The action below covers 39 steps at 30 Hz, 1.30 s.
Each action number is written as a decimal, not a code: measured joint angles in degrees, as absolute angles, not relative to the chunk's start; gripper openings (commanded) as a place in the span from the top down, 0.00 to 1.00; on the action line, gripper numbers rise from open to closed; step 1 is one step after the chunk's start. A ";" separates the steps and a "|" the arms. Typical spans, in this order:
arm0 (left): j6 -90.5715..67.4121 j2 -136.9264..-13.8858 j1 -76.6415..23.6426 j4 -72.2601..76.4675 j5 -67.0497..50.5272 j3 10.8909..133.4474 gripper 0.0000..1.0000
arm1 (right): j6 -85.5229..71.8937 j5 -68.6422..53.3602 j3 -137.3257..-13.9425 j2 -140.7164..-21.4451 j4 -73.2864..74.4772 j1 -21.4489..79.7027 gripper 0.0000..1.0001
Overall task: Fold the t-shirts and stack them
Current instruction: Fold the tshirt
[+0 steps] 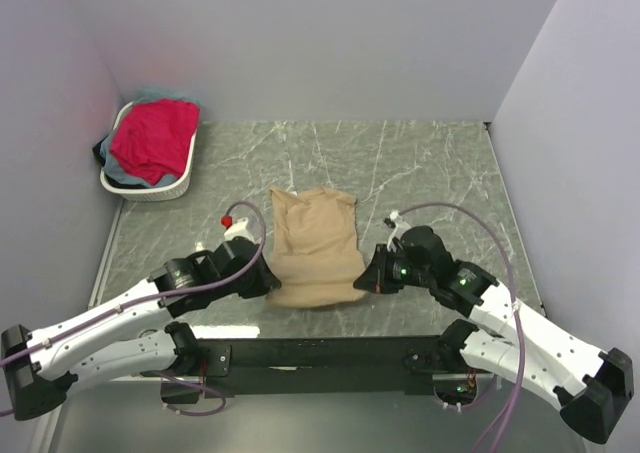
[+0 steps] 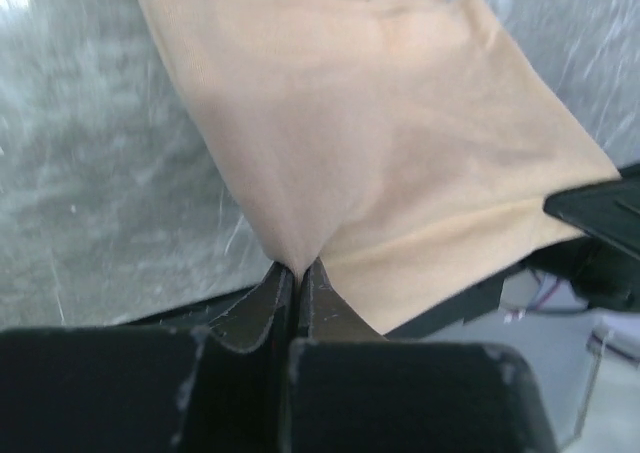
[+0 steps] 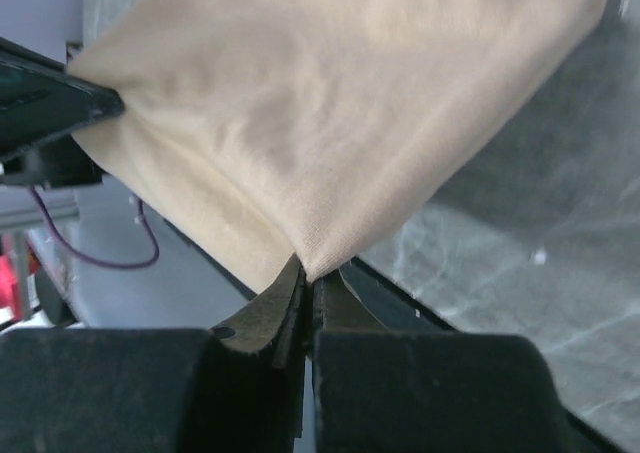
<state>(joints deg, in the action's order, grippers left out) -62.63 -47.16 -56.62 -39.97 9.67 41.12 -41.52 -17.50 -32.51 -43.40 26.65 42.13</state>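
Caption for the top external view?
Left end effector and right end effector pinch the tan t-shirt's near corners; red-pink t-shirt lies in the white basket.

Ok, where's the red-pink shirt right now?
Top view, far left: the red-pink shirt lies in the white basket by the wall, apart from the tan shirt.

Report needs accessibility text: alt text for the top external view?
The left end effector and right end effector each pinch a near corner of a tan t-shirt spread on a grey marble table, both shut on it. A white basket holding a red-pink shirt sits far left.
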 measured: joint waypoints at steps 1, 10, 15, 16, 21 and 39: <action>-62.41 -48.42 -56.62 -40.32 10.68 42.78 0.99 | -40.66 -16.62 -34.63 -44.69 26.89 42.13 1.00; -58.04 -63.02 -56.12 -42.61 19.29 54.98 0.97 | -32.08 -10.94 -49.91 -59.83 28.53 40.62 1.00; -54.39 -68.05 -51.27 -41.32 20.73 59.51 0.94 | -27.75 -11.99 -54.70 -66.92 28.36 35.20 0.98; -53.60 -68.40 -49.87 -40.86 20.71 59.79 0.94 | -27.07 -12.27 -55.48 -68.07 28.29 34.30 0.97; -49.30 -71.46 -42.06 -37.67 19.62 61.60 0.92 | -24.25 -15.75 -60.27 -75.42 26.96 28.71 0.98; -40.88 -93.65 -30.74 -27.22 11.86 70.08 0.93 | -20.45 -25.76 -81.56 -103.85 24.40 21.67 0.98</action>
<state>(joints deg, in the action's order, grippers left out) -40.88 -93.65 -30.74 -27.22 11.86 70.08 -20.45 -25.76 -81.56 -103.85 24.40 21.67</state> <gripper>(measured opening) 0.073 0.033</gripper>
